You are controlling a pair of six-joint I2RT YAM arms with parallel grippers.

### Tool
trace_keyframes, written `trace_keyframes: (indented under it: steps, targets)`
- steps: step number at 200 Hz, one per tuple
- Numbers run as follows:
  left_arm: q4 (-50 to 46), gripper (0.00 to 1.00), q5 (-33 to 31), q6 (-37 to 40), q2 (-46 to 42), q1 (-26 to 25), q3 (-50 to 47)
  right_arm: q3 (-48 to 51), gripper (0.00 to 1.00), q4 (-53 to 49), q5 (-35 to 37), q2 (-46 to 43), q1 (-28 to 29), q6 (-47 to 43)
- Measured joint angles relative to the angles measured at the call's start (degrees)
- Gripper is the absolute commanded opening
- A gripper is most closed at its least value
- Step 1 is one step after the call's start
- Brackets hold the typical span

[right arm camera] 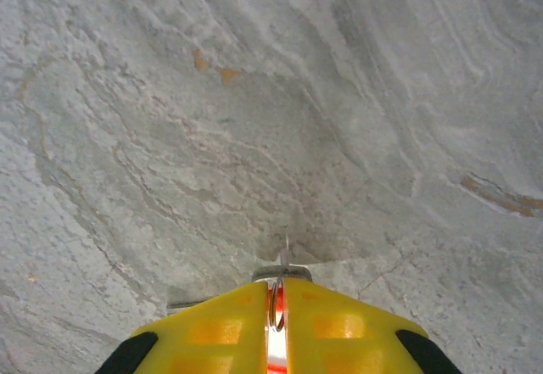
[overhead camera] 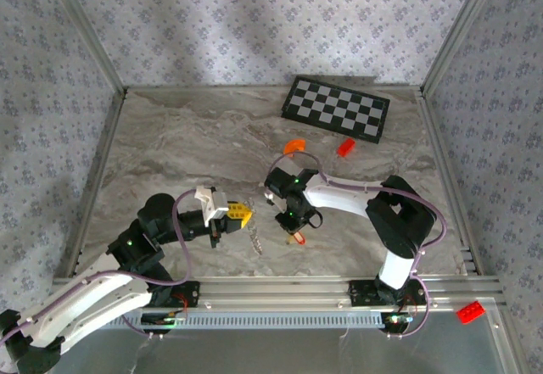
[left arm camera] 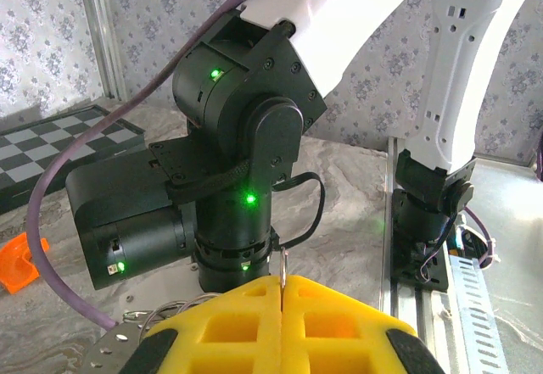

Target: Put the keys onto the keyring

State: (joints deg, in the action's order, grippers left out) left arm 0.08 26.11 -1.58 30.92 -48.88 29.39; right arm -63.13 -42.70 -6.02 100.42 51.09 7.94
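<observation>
left end effector (left arm camera: 282,285) pinches keyring (overhead camera: 255,237).

**Board, arc and bricks on a marbled worktop**

A black-and-white checkered board (overhead camera: 336,108) lies flat at the far edge of the grey marbled worktop (overhead camera: 178,149), slightly skewed. Just in front of it sit an orange curved arc piece (overhead camera: 293,146) and a red toy brick (overhead camera: 345,147), near each other but apart. A second red brick (overhead camera: 470,311) rests by the aluminium rail (overhead camera: 280,287) at the near right corner. Patterned wallpaper (overhead camera: 254,18) covers the walls.
</observation>
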Motion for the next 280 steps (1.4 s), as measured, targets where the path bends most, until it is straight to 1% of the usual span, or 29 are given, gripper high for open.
trace_keyframes:
  steps: [53, 103, 134, 166, 179, 194, 225, 251, 266, 280]
  targets:
    - [0.00, 0.00, 0.00, 0.00, -0.04, 0.00, 0.00, 0.74, 0.13, 0.81, -0.48, 0.00, -0.11, 0.02]
    - [0.00, 0.00, 0.00, 0.00, -0.07, 0.00, 0.00, 1.07, 0.04, 1.16, -0.48, -0.02, -0.33, 0.00]
    - [0.00, 0.00, 0.00, 0.00, -0.07, 0.00, 0.00, 1.25, 0.00, 1.20, -0.66, -0.26, -0.59, -0.02]
    - [0.00, 0.00, 0.00, 0.00, -0.07, 0.00, 0.00, 3.52, 0.00, 2.54, 0.28, -3.06, -0.46, -1.75]
    - [-0.02, 0.00, 0.00, 0.00, -0.07, 0.00, 0.00, 4.94, 0.00, 3.34, 0.96, -6.12, -0.04, -3.19]
    - [-0.04, 0.00, 0.04, 0.00, -0.07, 0.00, 0.00, 7.23, 0.00, 4.96, 1.16, -11.76, 0.68, -5.16]
    - [-0.07, 0.00, 0.48, -0.02, -0.07, 0.00, 0.02, 13.62, 0.00, 10.93, -0.42, -28.96, 1.11, -9.55]
    - [-0.37, 0.00, 1.81, -0.09, -0.04, 0.00, 0.79, 18.99, 0.00, 18.16, -5.35, -44.02, 0.50, -12.02]
    - [-0.31, 0.00, 2.84, -0.35, 0.20, 0.00, 1.97, 20.85, 0.00, 22.12, -9.27, -49.59, -0.20, -12.46]
    - [0.02, 0.00, 3.69, -0.66, 0.66, 0.00, 3.02, 21.53, 0.00, 25.94, -13.00, -52.33, -1.22, -12.44]
